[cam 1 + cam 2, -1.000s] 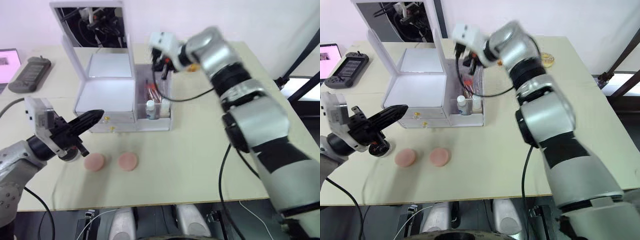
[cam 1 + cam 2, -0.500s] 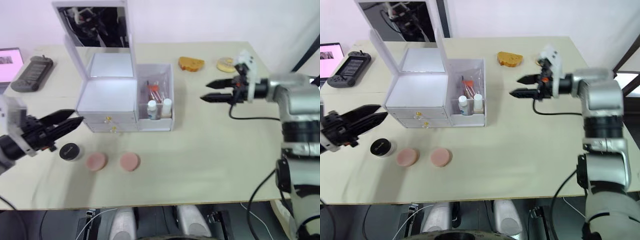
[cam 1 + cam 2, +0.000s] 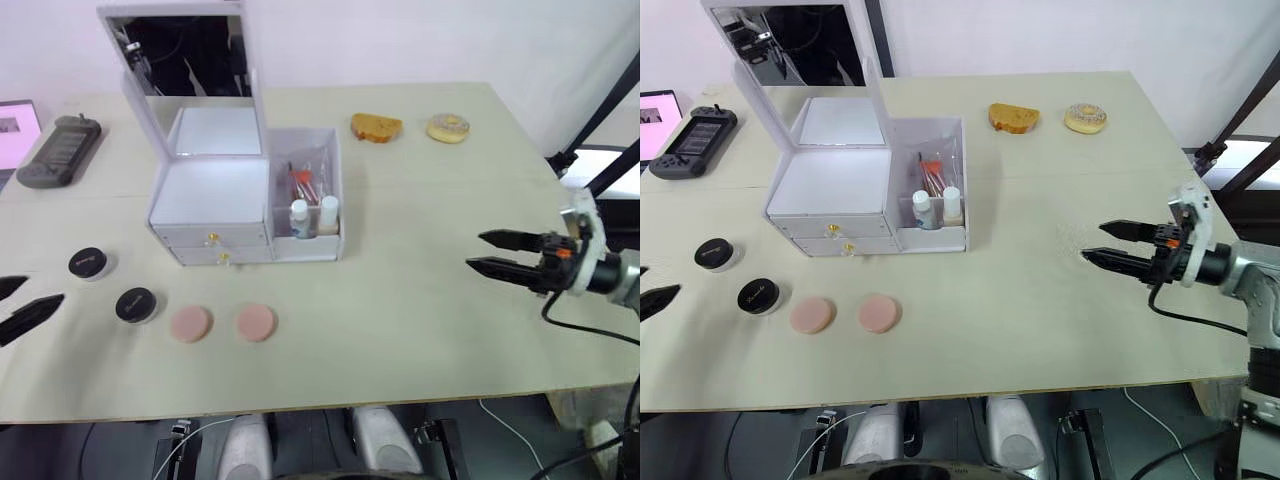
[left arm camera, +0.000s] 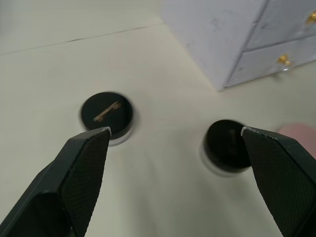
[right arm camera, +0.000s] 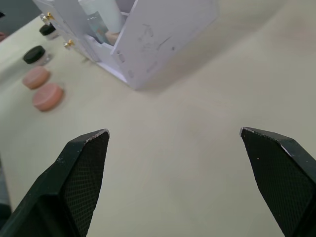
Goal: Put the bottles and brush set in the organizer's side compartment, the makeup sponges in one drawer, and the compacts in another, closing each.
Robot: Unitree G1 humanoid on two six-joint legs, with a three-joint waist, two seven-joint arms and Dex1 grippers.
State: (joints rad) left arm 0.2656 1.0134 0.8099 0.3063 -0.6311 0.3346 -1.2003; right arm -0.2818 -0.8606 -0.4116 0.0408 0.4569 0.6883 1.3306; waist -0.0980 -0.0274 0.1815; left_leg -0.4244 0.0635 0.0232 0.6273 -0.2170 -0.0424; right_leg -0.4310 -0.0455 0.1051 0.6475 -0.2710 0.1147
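Note:
The white organizer [image 3: 215,190] stands with its mirrored lid up and both gold-knobbed drawers [image 3: 212,238] shut. Its clear side compartment [image 3: 335,235] holds two small bottles [image 3: 300,218] and the brush set [image 3: 305,185]. Two black compacts [image 3: 90,263] [image 3: 135,304] and two pink makeup sponges [image 3: 190,323] [image 3: 256,322] lie on the table in front of it. My left gripper [image 3: 45,290] is open at the far left edge, with both compacts beyond its fingertips [image 4: 89,148]. My right gripper [image 3: 474,250] is open and empty, far right of the organizer.
A piece of bread [image 3: 376,127] and a donut [image 3: 447,128] lie at the table's back right. A dark handheld console [image 3: 60,148] and a lit screen [image 3: 15,125] sit at the back left. Bare tabletop [image 3: 400,300] spreads between the organizer and my right gripper.
Both grippers went from shut to open. The right arm drew back from the side compartment to the far right. The left arm pulled away leftward, uncovering both compacts.

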